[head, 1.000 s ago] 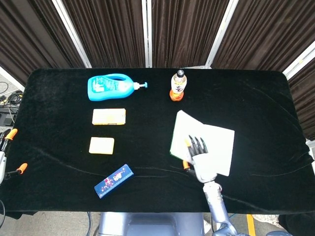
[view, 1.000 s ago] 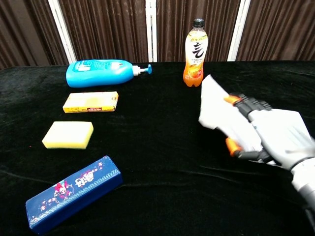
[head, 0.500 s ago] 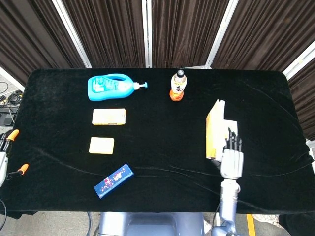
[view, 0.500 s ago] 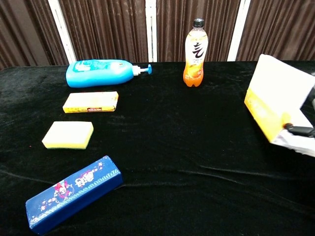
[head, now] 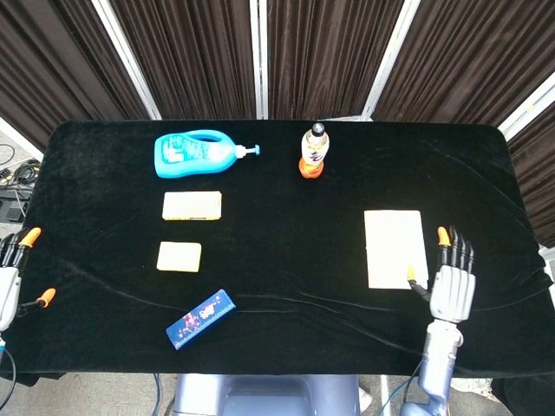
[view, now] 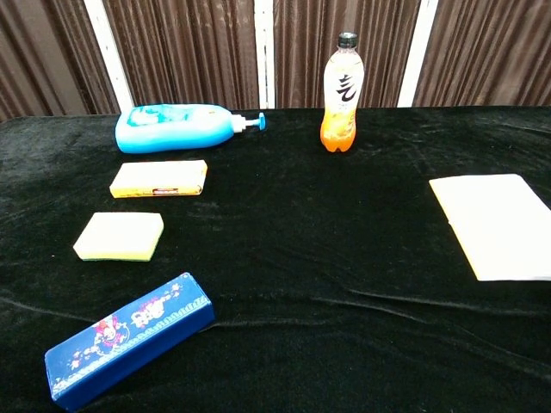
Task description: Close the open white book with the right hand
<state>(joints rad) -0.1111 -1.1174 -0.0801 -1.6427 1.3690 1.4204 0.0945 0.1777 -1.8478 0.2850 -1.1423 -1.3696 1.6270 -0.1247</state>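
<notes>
Black-clothed table [head: 277,156], white book [head: 395,248] shut flat.
My right hand [head: 452,282] lay just beside it (fingers spread, holding nothing).

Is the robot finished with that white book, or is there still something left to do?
It looks finished. The white book lies flat and closed on the black table. The right hand sits beside the book's right edge, fingers apart, holding nothing; its thumb tip seems near the book's corner. The left hand waits at the table's far left edge. Nothing visible remains except pulling the arm away.
</notes>
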